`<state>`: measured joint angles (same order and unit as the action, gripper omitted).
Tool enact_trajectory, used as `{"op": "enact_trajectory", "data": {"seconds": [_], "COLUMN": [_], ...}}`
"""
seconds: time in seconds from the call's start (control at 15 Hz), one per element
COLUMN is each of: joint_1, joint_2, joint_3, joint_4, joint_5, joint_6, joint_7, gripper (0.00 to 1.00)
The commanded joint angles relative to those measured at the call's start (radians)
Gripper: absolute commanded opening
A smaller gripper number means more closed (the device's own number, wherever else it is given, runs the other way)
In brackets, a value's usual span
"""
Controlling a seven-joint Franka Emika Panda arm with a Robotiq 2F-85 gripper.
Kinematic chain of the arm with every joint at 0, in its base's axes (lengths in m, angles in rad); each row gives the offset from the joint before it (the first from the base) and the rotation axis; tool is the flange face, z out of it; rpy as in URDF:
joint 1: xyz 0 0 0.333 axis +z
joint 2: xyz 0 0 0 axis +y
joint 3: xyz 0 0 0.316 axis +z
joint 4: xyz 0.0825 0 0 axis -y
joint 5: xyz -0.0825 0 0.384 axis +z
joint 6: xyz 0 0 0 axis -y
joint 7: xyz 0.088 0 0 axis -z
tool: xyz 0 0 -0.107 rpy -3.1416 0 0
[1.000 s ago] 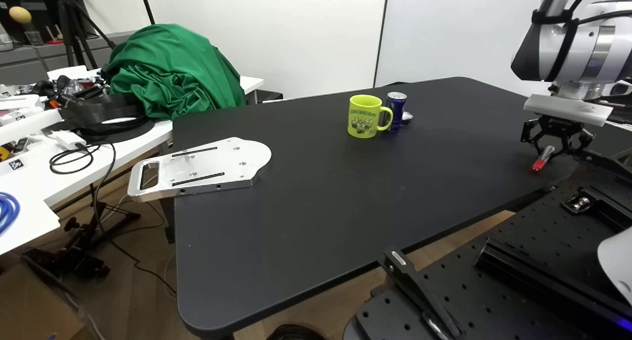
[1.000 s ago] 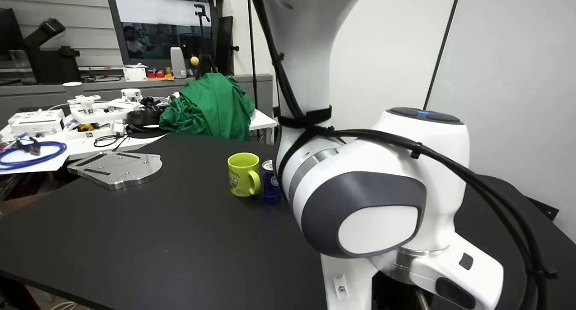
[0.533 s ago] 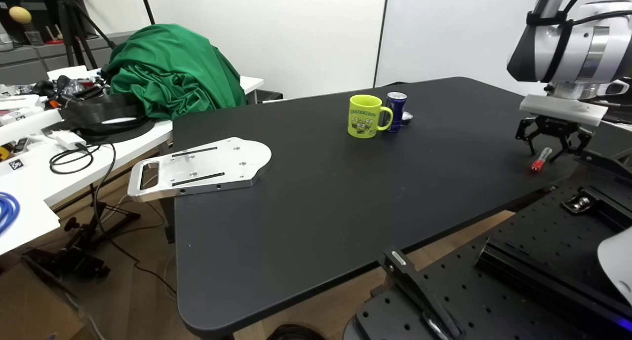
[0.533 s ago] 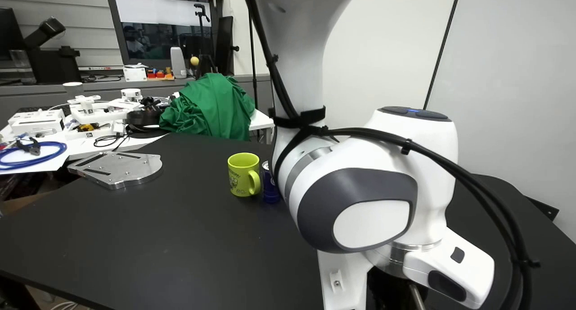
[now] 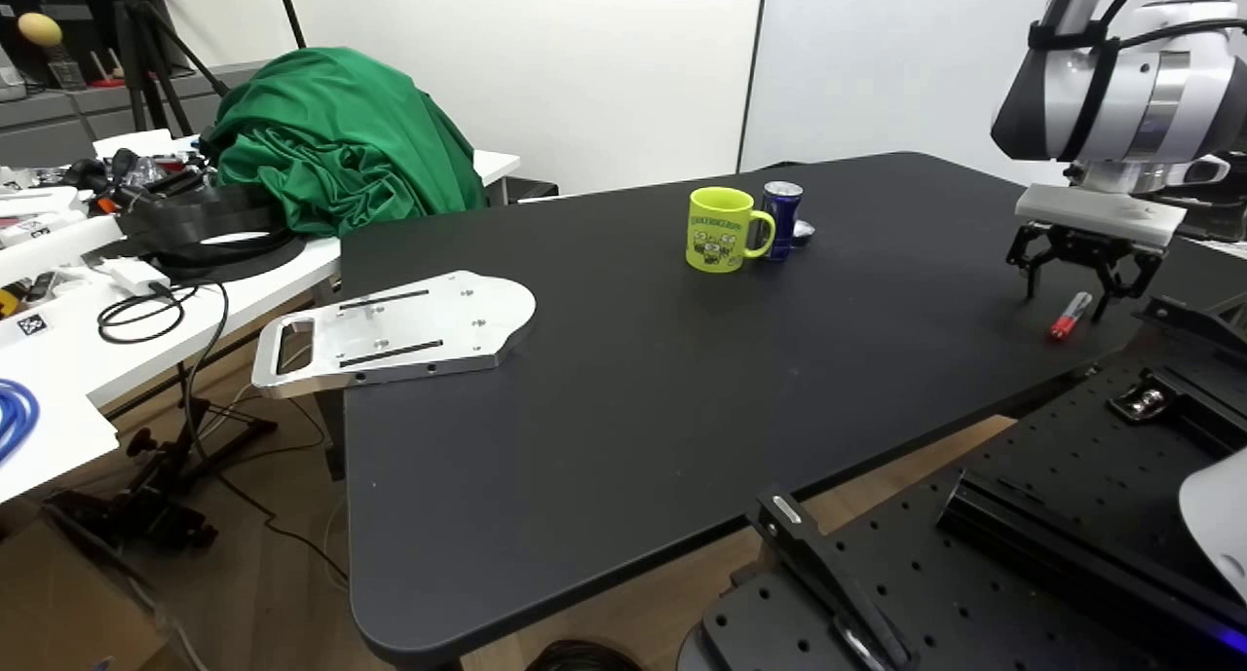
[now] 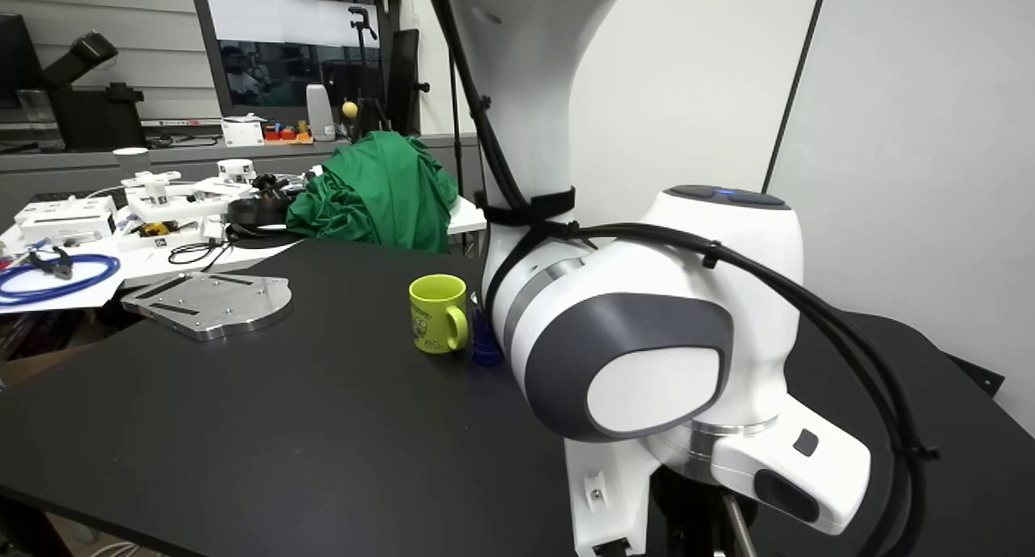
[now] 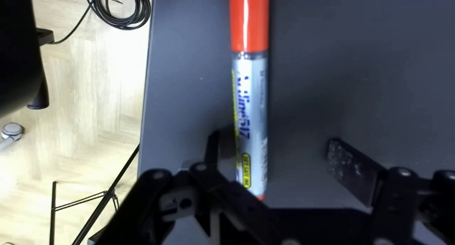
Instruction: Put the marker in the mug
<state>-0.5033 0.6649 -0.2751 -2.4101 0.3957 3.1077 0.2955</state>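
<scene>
Silver plate (image 5: 419, 325), yellow-green mug (image 5: 716, 231) and blue can (image 5: 785, 218) range left to right, all well left of the red-capped marker (image 5: 1071, 316), which lies on the black bench (image 5: 633, 437) in an exterior view. Over the marker hangs the end effector (image 5: 1066, 301), spread and grasping nothing. From the wrist view, one finger (image 7: 212, 149) sits close left of the marker's barrel (image 7: 250, 124), the opposite finger (image 7: 350, 172) wider to its right. A clean pick likely calls for checking the marker lies midway between them, lowering straight, then closing squarely across the barrel; an off-centre squeeze could roll it. How high the tips stand over the bench is hard to judge.
</scene>
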Motion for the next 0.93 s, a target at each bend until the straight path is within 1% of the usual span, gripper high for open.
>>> {"op": "enact_trajectory", "data": {"seconds": [0.0,0.07,0.13,0.47,0.53,0.6,0.67,0.87], "joint_1": [0.02,0.023,0.027,0.042,0.047,0.05,0.059,0.08], "joint_2": [0.002,0.004,0.006,-0.004,-0.006,-0.007,-0.01,-0.019], "joint_3": [-0.008,-0.009,-0.012,-0.026,-0.029,-0.03,-0.034,-0.038], "joint_4": [0.002,0.001,-0.001,-0.013,-0.015,-0.016,-0.02,-0.03], "joint_5": [0.016,0.015,0.015,0.014,0.014,0.015,0.015,0.016], "joint_6": [0.011,0.017,0.023,0.035,0.038,0.04,0.042,0.059], "joint_7": [0.028,0.028,0.028,0.031,0.031,0.032,0.034,0.04], "gripper": [0.56,0.54,0.46,0.14,0.06,0.03,0.07,0.07]}}
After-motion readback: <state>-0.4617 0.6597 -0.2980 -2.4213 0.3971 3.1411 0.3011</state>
